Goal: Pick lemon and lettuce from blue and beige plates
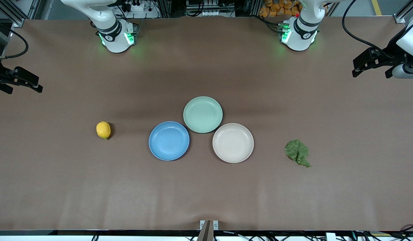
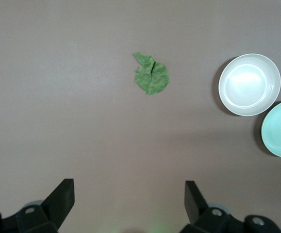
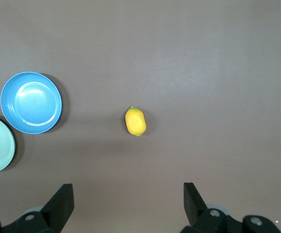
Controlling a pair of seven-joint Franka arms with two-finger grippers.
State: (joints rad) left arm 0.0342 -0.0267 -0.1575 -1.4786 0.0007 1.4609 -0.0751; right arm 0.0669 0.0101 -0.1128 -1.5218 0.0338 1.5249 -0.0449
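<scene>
I see a brown matte table (image 1: 206,187) filling nearly the whole front view, faint creases near its front edge. A small metal bracket (image 1: 209,225) sits at that edge's middle. Past the top edge: aluminium frame rails (image 1: 402,13), black cables (image 1: 355,33), orange objects (image 1: 278,7) piled. Even overhead light, soft shadows.

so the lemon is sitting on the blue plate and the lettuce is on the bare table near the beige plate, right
Not quite. The lemon is not on the blue plate; it lies on the bare table beside it, toward the right arm's end, as the front view shows. The rest holds: the lettuce lies on the bare table near the beige plate.
</scene>
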